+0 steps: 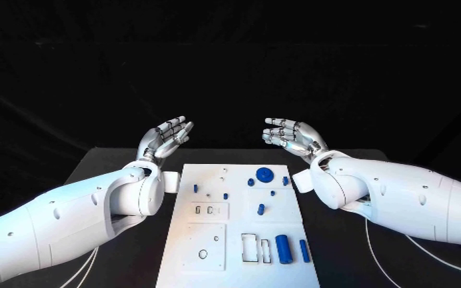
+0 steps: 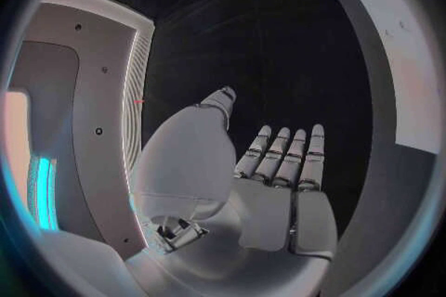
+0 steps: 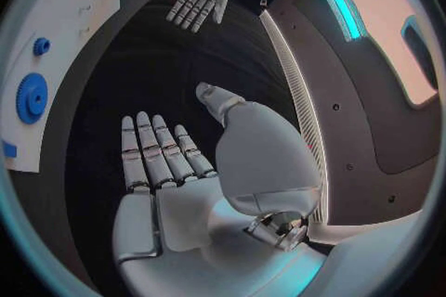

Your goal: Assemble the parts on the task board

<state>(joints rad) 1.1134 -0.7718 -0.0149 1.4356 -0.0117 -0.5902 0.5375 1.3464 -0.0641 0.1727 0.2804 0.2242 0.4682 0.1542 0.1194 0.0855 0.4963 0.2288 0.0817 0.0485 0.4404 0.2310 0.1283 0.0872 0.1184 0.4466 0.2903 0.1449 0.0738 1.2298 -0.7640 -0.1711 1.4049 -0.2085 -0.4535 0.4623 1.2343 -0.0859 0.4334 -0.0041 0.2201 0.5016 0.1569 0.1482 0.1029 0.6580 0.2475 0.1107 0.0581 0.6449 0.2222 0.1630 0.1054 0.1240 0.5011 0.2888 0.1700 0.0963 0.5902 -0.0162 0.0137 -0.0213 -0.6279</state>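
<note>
Both of the robot's silver hands are raised above the far end of the black table, palms turned toward each other, and neither one has anything in it. The left hand point(image 1: 165, 136) has its fingers stretched out straight and close together, tips pointing up and away; seen from its own wrist, the left hand point(image 2: 279, 185) shows a flat bare palm with the thumb standing off to the side. The right hand point(image 1: 291, 135) mirrors it with fingers close together and slightly bent, and its wrist view shows the right hand point(image 3: 163, 171) likewise flat and empty. Each wrist view also catches the opposite hand hanging across the gap.

Between and below the two white forearms lies the flat white rectangular task board point(image 1: 240, 261), running lengthwise away from the robot on the black table point(image 1: 115, 161). Neither hand touches it; both sit well apart from its far edge.

On the board, a round blue gear-like disc point(image 1: 264, 174) sits near the far end, with a small blue peg point(image 1: 285, 181) beside it and another small blue piece point(image 1: 252, 182) on its other side. A little blue post point(image 1: 260, 209) stands near the middle. At the near end a thick blue cylinder point(image 1: 282, 245) lies next to a thinner blue rod point(image 1: 304, 251), beside two rectangular cut-outs. The toothed edge of the blue disc point(image 3: 30, 98) is plain in the right wrist view.
</note>
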